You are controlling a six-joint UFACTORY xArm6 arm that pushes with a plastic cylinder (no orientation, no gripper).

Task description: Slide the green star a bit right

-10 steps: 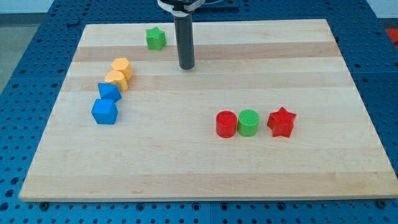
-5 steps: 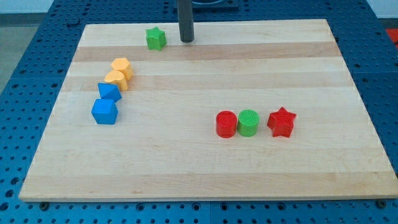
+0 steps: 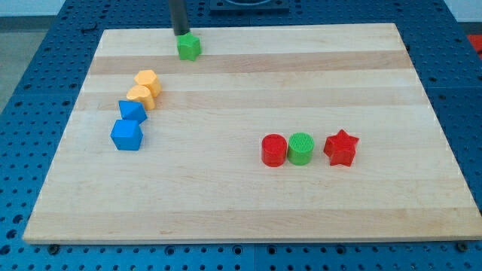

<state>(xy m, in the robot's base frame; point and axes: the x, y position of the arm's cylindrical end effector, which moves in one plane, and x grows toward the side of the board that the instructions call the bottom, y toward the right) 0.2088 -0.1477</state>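
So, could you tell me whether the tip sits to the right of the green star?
No, my tip sits just above-left of the green star.

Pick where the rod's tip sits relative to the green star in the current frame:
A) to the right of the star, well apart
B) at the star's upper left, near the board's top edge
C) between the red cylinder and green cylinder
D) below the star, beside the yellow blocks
B: my tip stands just above and left of the green star, close against it near the board's top edge.
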